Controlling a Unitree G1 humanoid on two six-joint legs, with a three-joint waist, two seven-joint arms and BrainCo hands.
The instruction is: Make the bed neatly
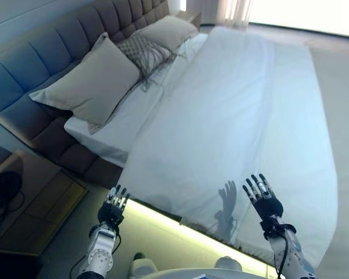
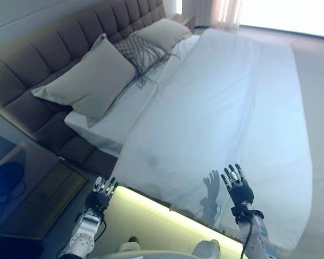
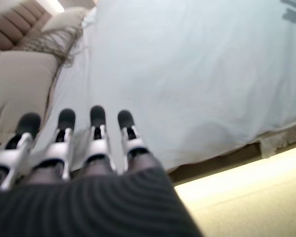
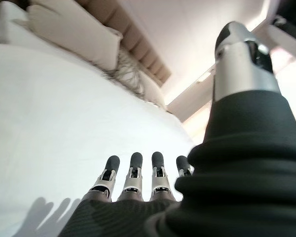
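A white duvet (image 1: 238,110) lies spread flat over the bed, reaching its near side edge and stopping short of the pillows. Two beige pillows (image 1: 90,81) (image 1: 170,32) and a grey patterned cushion (image 1: 141,52) lean on the tufted headboard (image 1: 58,40). My left hand (image 1: 113,208) is open, fingers straight, held off the bed's near edge by the corner of the duvet. My right hand (image 1: 264,199) is open, fingers straight, raised just above the duvet's near edge and casting a shadow on it. Neither hand holds anything.
A bedside table (image 1: 32,203) stands to the left of the bed with a dark object (image 1: 1,189) on it. A lit strip (image 1: 180,229) runs under the bed's near side. Floor lies beyond the bed's far side (image 1: 337,87).
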